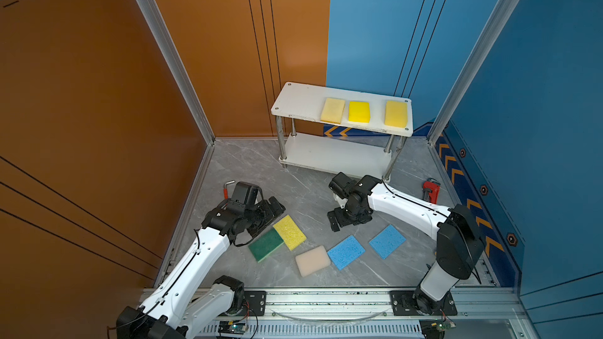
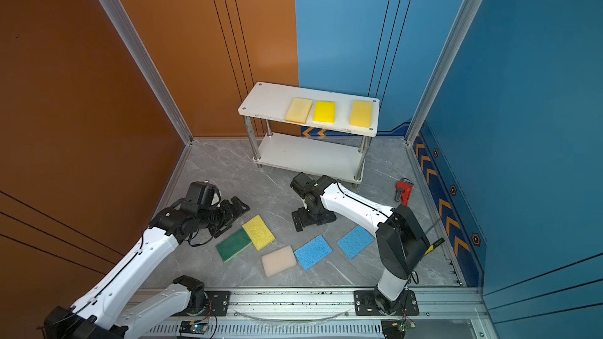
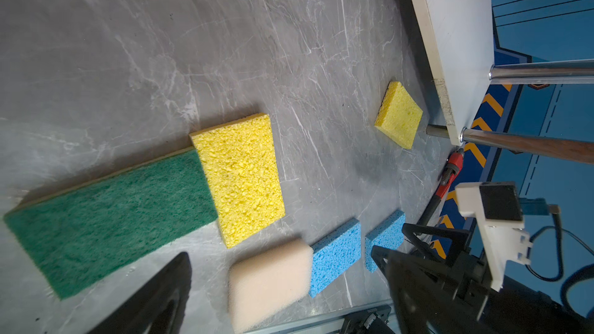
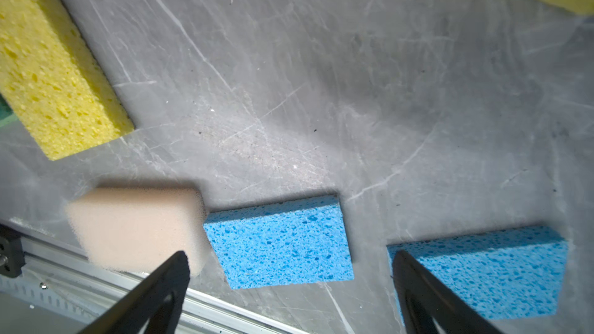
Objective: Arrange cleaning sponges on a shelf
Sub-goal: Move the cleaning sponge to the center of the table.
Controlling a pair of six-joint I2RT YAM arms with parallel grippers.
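Jaws wide and empty on both your arms: left gripper [image 1: 269, 218] just beside the yellow sponge [image 1: 289, 232], right gripper [image 4: 289, 253] near a blue sponge [image 4: 283, 239].

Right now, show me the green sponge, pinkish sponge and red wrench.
green sponge [image 3: 109, 220]: left wrist view, face centre.
pinkish sponge [image 4: 135, 229]: right wrist view, face centre.
red wrench [image 1: 430, 189]: in a top view, red body.

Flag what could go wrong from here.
The green sponge and porous yellow sponge touch: lifting one may drag the other. The beige sponge abuts a blue sponge, same issue. A second yellow sponge lies near a shelf post; a grab there may hit it.
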